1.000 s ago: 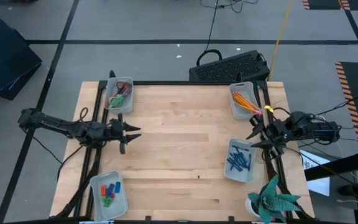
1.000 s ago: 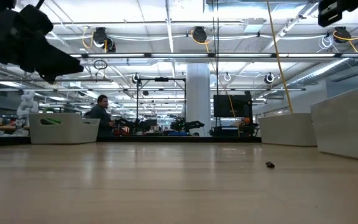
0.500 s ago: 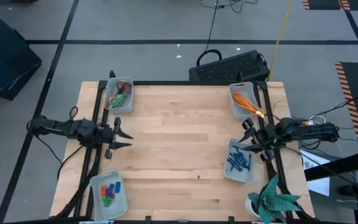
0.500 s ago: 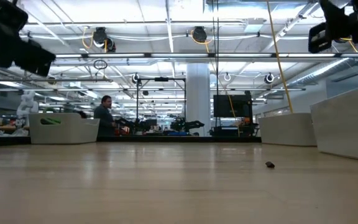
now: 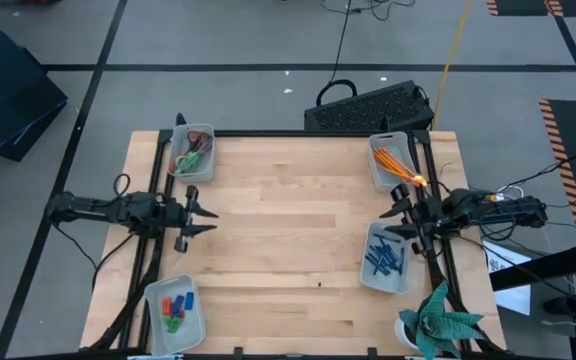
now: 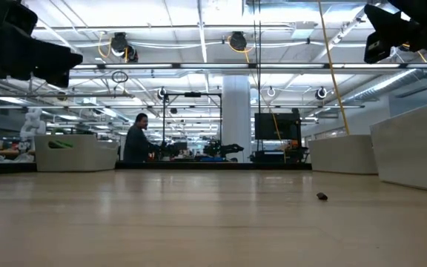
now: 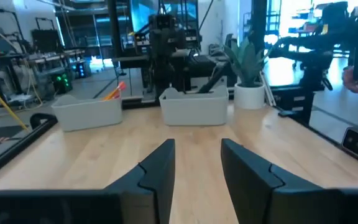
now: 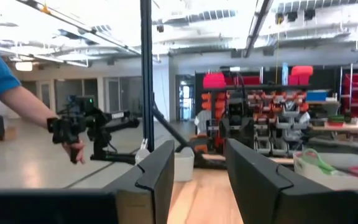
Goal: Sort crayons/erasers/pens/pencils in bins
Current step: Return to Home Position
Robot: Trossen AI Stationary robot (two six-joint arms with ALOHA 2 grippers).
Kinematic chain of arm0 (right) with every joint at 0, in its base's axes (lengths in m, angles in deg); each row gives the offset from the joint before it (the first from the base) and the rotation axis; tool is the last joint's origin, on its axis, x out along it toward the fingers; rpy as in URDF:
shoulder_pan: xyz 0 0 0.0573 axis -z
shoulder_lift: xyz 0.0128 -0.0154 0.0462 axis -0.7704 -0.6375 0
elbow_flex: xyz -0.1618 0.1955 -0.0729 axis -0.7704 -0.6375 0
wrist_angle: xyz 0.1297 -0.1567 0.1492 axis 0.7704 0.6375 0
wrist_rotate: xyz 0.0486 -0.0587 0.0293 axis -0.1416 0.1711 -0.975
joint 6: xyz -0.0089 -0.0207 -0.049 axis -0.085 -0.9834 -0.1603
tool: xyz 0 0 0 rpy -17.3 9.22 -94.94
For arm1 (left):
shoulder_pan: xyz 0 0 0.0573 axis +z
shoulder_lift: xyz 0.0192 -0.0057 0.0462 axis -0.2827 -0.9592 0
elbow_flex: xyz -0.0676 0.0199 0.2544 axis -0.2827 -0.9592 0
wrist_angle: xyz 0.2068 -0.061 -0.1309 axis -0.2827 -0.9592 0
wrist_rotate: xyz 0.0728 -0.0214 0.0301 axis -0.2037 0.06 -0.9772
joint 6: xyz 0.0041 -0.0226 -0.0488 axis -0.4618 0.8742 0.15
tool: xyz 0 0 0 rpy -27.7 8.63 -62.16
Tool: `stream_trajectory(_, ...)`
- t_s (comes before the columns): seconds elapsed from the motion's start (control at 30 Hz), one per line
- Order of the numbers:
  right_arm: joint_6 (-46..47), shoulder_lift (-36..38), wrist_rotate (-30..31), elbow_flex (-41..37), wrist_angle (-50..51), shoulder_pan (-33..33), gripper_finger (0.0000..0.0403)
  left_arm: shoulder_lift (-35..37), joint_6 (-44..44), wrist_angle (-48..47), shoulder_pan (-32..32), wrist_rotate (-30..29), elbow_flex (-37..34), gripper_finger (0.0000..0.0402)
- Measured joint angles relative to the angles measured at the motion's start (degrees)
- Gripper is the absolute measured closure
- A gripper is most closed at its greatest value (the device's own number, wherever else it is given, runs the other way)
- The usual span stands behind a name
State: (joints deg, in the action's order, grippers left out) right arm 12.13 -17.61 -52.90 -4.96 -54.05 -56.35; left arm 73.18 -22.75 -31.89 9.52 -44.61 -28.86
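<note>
Four grey-white bins stand at the table's corners. Orange pencils lie in the far right bin, dark blue pens in the near right bin, and red, green and blue erasers in the near left bin. The far left bin holds red and green items. My left gripper hovers open and empty at the table's left edge. My right gripper hovers open and empty between the two right bins.
A small dark speck lies on the bare wood between the bins. A green plant stands at the near right corner and a black case lies beyond the far edge. A person's arm shows beyond the table.
My left gripper has drawn back a little toward the table's left edge, still open. My right gripper has moved slightly toward the table's left, between the two right bins. Nothing in the bins has moved.
</note>
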Motion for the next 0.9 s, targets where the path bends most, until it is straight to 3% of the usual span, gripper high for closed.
stream_trajectory(0.9, 0.0, -0.04, 0.04, -0.11, 0.15, 0.0, 0.0268, -3.94, 0.03, -0.15, 0.07, 0.03, 0.0, 0.0268)
